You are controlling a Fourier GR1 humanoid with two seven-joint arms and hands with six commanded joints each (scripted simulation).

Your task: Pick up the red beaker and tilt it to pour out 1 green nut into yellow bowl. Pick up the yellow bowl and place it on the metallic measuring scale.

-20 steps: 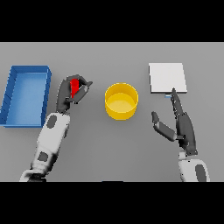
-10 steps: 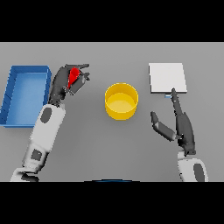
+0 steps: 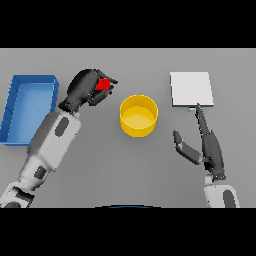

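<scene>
My left hand [image 3: 82, 90] is up over the grey surface [image 3: 100, 165], and my fingers [image 3: 102, 96] are curled tight around the red beaker [image 3: 103, 84]. Only a small patch of its red shows between my fingers and thumb; the rest is hidden inside my grip, so I cannot tell how far it is tipped or whether anything sits inside it. The beaker is to the left of the yellow bowl [image 3: 139, 116] and a little farther from me, near its rim but apart from it.

The yellow bowl stands upright near the middle of the surface, its round opening facing up. I see only yellow inside it.

To my far left lies the blue tray [image 3: 11, 107], a rectangular bin with raised walls, just beside my left forearm.

My right hand [image 3: 209, 149] is low on the right side, palm turned inward, with its fingers straight and spread from the thumb, holding nothing. 1 fingertip points away from me toward the metallic measuring scale [image 3: 191, 88] and reaches just to its near edge; I cannot tell whether it touches. The scale is a pale square plate lying flat, to the right of the bowl and well apart from it.
</scene>
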